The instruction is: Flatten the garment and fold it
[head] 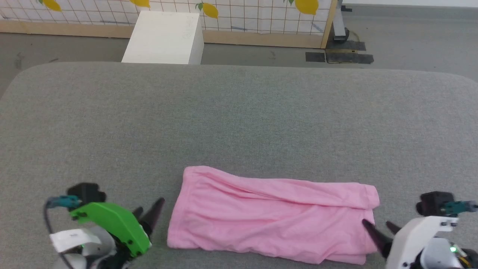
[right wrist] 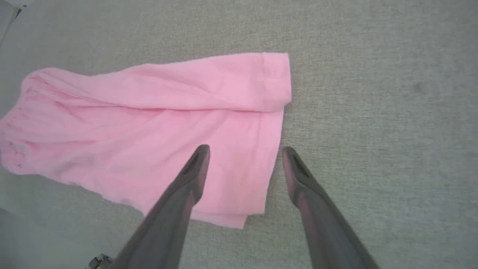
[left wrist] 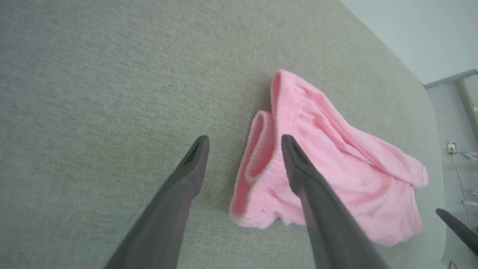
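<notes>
The pink garment (head: pixel 269 213) lies on the grey padded table (head: pixel 239 119) near its front edge, doubled lengthwise into a long band with soft wrinkles. Its gathered waistband end (left wrist: pixel 257 149) points left and its hemmed leg ends (right wrist: pixel 274 82) point right. My left gripper (head: pixel 151 209) stands open just off the waistband end; in the left wrist view (left wrist: pixel 244 138) one finger is over the cloth and the other over bare table. My right gripper (head: pixel 376 223) is open at the hem end, its fingers (right wrist: pixel 245 148) straddling the lower corner. Nothing is held.
A white box (head: pixel 164 37) stands on the floor beyond the table, before a lemon-patterned panel (head: pixel 261 15). Dark flat plates (head: pixel 340 56) lie on the floor at the back right. The table's far half is bare grey fabric. The right gripper's fingertip (left wrist: pixel 455 228) shows in the left wrist view.
</notes>
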Available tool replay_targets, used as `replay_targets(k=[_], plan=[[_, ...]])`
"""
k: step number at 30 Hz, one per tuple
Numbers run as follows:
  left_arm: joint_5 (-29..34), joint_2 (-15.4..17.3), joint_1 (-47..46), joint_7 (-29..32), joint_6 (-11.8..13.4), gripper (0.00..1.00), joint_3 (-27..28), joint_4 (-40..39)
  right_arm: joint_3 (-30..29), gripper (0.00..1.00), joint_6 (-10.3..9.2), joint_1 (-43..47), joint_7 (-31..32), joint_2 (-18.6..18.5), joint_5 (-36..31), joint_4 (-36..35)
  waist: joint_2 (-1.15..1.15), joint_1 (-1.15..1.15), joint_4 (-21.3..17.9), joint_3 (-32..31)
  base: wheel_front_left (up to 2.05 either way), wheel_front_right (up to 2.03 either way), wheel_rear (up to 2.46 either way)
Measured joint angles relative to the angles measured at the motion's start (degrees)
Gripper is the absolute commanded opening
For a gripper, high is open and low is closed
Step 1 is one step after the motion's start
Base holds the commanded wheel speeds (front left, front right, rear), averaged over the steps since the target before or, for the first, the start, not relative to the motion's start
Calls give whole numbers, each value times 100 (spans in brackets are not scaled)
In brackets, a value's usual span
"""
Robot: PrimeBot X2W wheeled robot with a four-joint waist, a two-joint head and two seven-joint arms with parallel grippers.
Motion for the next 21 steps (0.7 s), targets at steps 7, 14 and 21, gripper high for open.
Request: replay_targets(k=[7, 14, 21], plan=[[314, 259, 0, -1057, 27, 100, 650, -453, -490, 100, 0, -170, 514, -11, -293, -324, 0, 0, -30, 73, 0, 0, 0], [1407, 352, -269, -3174, -577, 100, 617, 163, -241, 100, 0, -682, 890, -102, -438, 430, 0, 0, 8, 269, 0, 0, 0], [1903, 220, -339, -4250, -847, 100, 458, 727, 265, 100, 0, -1006, 844, -143, -318, 1049, 0, 0, 80, 385, 0, 0, 0]])
